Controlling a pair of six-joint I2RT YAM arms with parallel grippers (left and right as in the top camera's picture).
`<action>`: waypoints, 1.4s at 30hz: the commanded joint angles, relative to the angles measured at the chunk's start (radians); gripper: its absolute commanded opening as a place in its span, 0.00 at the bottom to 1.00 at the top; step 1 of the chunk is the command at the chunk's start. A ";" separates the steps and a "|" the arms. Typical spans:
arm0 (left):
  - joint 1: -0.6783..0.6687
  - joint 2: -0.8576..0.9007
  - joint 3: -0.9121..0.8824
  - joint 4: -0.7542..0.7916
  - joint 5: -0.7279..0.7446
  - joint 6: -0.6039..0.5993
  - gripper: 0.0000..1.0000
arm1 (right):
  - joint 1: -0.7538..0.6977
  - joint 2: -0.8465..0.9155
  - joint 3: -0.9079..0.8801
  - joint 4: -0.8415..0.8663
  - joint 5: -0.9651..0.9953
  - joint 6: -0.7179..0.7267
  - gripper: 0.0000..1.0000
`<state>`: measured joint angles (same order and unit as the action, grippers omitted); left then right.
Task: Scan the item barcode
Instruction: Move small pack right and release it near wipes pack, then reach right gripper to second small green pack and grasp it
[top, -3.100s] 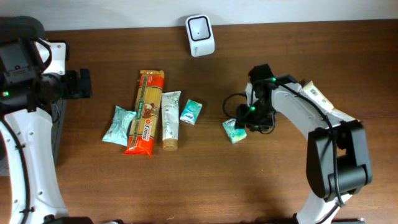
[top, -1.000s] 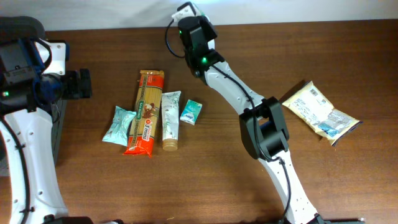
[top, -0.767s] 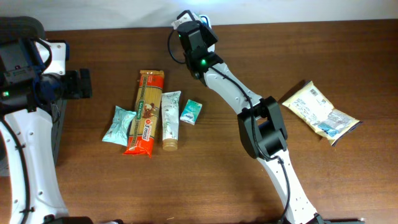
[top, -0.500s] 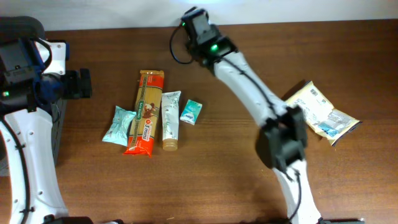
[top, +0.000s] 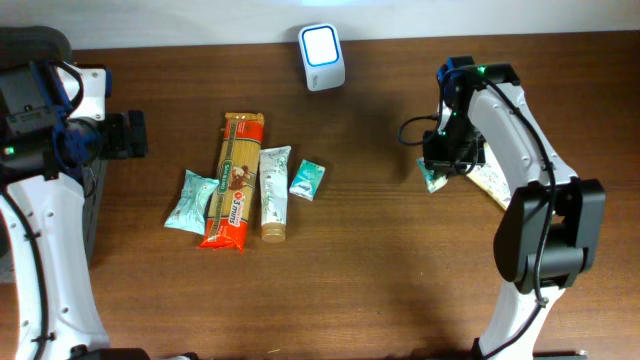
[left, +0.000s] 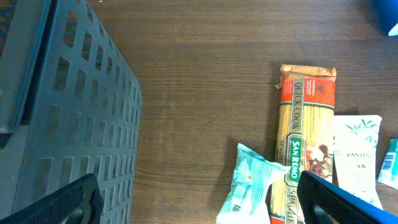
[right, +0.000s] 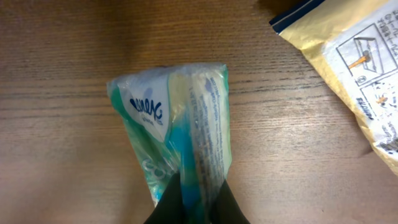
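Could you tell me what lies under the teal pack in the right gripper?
Only bare table shows around the teal pack; the yellow packet lies beside it, apart. Directly beneath is hidden by the pack.

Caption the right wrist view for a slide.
Right gripper pinching a teal tissue pack over the wooden table, with a yellow packet at the frame's upper right.

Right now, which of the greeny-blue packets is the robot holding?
The packet beside the yellow bag, pinched in the right tool. The bigger packet and small packet lie loose near the spaghetti.
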<state>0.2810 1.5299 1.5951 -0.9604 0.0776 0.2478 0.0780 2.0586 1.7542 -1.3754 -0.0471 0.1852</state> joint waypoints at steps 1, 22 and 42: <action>0.004 -0.006 0.006 0.001 0.004 0.019 0.99 | -0.008 -0.004 -0.025 0.009 0.001 0.011 0.04; 0.004 -0.006 0.006 0.001 0.004 0.019 0.99 | 0.156 -0.002 0.109 0.234 -0.165 0.067 0.64; 0.003 -0.006 0.006 0.001 0.004 0.019 0.99 | 0.584 0.255 0.084 0.632 -0.151 0.512 0.04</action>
<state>0.2810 1.5299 1.5951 -0.9607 0.0776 0.2478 0.6544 2.3020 1.8465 -0.7464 -0.2047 0.6853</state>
